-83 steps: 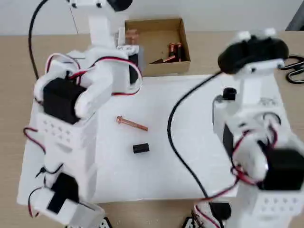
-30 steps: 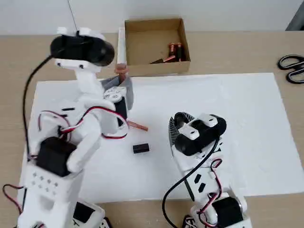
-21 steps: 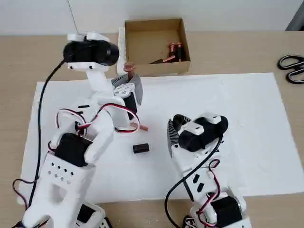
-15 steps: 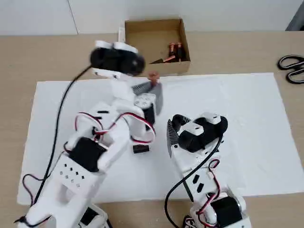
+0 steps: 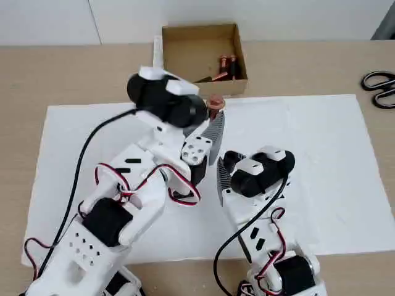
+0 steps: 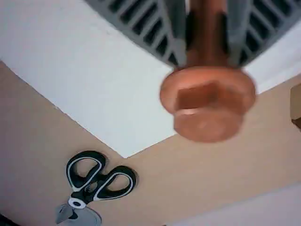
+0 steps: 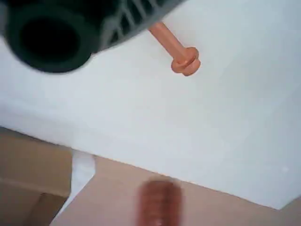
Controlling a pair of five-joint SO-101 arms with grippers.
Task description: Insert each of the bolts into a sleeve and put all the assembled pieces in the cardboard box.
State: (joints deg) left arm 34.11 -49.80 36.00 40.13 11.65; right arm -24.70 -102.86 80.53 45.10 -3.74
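Resting on table (image 5: 74,68): sheet (image 5: 308,160), cardboard box (image 5: 188,58)

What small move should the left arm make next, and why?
Probably bring the bolt toward the right gripper and line its shank up with the sleeve. The left gripper is shut on the bolt, and the right gripper seems to hold the black sleeve with its bore open; they are not yet aligned.
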